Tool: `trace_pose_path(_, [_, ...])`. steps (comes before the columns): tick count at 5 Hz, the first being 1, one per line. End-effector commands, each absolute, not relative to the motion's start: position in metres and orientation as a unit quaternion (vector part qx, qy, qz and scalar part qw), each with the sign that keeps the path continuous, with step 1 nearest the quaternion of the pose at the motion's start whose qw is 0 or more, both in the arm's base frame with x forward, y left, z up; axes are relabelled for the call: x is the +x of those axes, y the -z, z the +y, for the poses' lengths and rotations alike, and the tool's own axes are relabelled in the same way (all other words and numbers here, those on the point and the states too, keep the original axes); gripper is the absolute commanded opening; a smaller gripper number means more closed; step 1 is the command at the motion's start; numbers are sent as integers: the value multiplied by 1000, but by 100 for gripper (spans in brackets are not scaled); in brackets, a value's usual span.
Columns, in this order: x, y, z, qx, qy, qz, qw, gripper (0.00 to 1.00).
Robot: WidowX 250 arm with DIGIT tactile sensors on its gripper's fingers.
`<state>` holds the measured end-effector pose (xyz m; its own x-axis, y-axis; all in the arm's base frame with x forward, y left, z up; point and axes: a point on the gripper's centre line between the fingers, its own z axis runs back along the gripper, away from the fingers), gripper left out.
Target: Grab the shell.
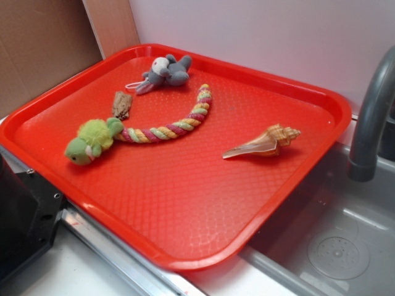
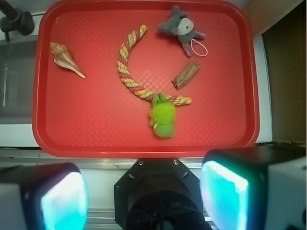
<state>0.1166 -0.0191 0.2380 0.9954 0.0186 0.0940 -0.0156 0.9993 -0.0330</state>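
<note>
Exterior view: a red tray (image 1: pixel 185 216) with a textured floor rests partly over a grey sink (image 1: pixel 333 246), beside a dark grey faucet (image 1: pixel 370 117). The shell (image 1: pixel 264 142) lies on its side toward the tray's faucet-side edge, its knobby spiral end pointing to the faucet and its pale pointed tail toward the tray's middle. A braided rope toy (image 1: pixel 179 125) curves across the tray and passes under a green plush turtle (image 1: pixel 92 139). A small brown bark-like chunk (image 1: pixel 121 105) lies just beside the turtle, and a grey plush mouse (image 1: pixel 164 72) sits near the far rim. No writing or brand mark can be read on any object. The gripper is outside this view.

Wrist view: the gripper (image 2: pixel 144 196) appears at the bottom edge, its two fingers (image 2: pixel 64 201) set well apart with glowing teal pads facing inward and nothing between them. It hangs above the near rim of the tray (image 2: pixel 96 139), well apart from every object. The shell (image 2: pixel 64 58) lies in the upper left part of the tray, far from the gripper and to the left of its centre line, tail pointing down and right. The rope toy (image 2: pixel 125 72), turtle (image 2: pixel 163 117), chunk (image 2: pixel 187 75) and mouse (image 2: pixel 181 29) occupy the middle and upper right. No lettering is legible here either.
</note>
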Motion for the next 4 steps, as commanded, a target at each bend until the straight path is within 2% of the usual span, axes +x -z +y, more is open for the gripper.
trace_pose_path(1, [117,-238,-19,-16,-9,-47,999,100])
trace_pose_path(2, [123,-235,-22,-5,-2,-65,998,100])
trace_pose_path(3, [141,-228,-32,25,64,-63,996,100])
trace_pose_path(4, [171,-213,-49,27,187,-75,979,100])
